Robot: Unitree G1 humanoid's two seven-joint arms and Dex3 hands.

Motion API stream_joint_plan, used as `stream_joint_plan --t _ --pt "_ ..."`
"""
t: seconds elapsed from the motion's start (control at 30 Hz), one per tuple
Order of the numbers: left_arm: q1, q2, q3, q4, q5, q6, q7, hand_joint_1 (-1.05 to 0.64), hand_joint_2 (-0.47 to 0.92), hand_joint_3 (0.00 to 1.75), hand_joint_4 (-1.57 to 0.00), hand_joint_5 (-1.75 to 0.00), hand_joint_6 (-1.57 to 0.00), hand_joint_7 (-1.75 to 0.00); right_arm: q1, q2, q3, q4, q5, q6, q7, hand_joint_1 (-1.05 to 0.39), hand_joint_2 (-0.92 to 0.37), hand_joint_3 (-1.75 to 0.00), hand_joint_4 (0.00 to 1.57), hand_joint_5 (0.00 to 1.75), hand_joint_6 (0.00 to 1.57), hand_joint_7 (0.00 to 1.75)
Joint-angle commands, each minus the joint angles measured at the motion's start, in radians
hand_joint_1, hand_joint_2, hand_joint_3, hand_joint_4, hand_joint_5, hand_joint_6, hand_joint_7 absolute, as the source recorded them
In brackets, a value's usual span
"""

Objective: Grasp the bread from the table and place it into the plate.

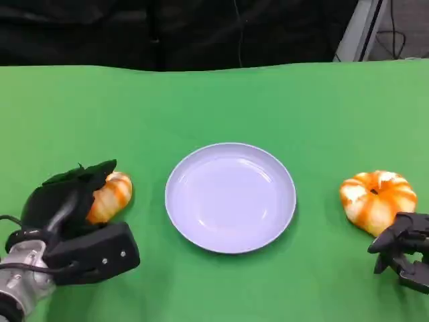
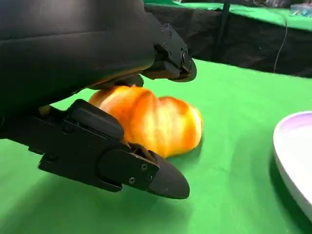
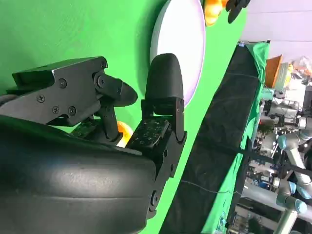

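Head view: left hand [image 1: 70, 201] wrapped over orange bread roll [image 1: 110, 196] on green table [image 1: 221, 100], left of white plate [image 1: 230, 197]. Roll sits between fingers. Right hand [image 1: 402, 249] fingers apart, holding nothing, just beside second roll [image 1: 377, 198].

Green table [image 1: 221, 100] bears plate [image 1: 230, 198], two breads [image 1: 377, 199] [image 1: 110, 195]

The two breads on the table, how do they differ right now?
The left bread is partly covered by the left hand, whose fingers reach around it; the right bread lies fully exposed, with the right hand just beside it. The right bread shows a round ring shape; the left looks longer. Both are orange-and-white striped, lying on the green table beside the plate.
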State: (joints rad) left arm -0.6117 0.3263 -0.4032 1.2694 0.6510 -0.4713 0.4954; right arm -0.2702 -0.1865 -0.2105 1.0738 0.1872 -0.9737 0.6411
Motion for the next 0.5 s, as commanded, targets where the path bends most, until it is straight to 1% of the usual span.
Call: stream_joint_plan --t 0.03,0.3,0.33,0.37,0.43,0.5 --pt "-0.015 0.011 0.003 0.015 -0.015 0.017 -0.038 -0.80 0.92 0.08 -0.32 0.00 -0.30 0.00 0.011 -0.017 -0.003 -0.014 0.006 -0.003 -0.007 0.10 -0.83 -0.64 0.89 1.37 0.95 0.97" --pt "-0.022 0.015 -0.002 0.024 -0.019 0.027 -0.054 -0.76 0.92 0.09 -0.34 -0.01 -0.31 -0.01 0.010 -0.017 -0.005 -0.012 0.011 -0.002 0.000 0.09 -0.84 -0.63 0.89 1.38 0.94 0.97" --pt "-0.022 0.015 -0.004 0.025 -0.017 0.027 -0.053 -0.57 0.90 0.07 -0.35 -0.01 -0.31 -0.01 0.011 -0.017 -0.005 -0.012 0.010 -0.004 0.000 0.09 -0.84 -0.64 0.89 1.37 0.94 0.97" --pt "-0.022 0.015 -0.003 0.026 -0.019 0.025 -0.059 -0.50 0.90 0.06 -0.35 -0.01 -0.31 -0.01 0.011 -0.018 -0.005 -0.013 0.011 -0.002 0.000 0.09 -0.84 -0.64 0.89 1.37 0.94 0.98" --pt "-0.023 0.015 -0.002 0.027 -0.021 0.025 -0.068 -0.31 0.89 0.03 -0.36 -0.01 -0.31 0.00 0.011 -0.017 -0.005 -0.013 0.012 -0.003 0.002 0.09 -0.84 -0.63 0.89 1.38 0.94 0.98" --pt "-0.023 0.014 0.000 0.027 -0.024 0.025 -0.074 -0.24 0.89 0.02 -0.36 -0.01 -0.32 0.00 0.011 -0.018 -0.005 -0.013 0.008 -0.008 -0.004 0.09 -0.83 -0.63 0.89 1.37 0.94 0.97"
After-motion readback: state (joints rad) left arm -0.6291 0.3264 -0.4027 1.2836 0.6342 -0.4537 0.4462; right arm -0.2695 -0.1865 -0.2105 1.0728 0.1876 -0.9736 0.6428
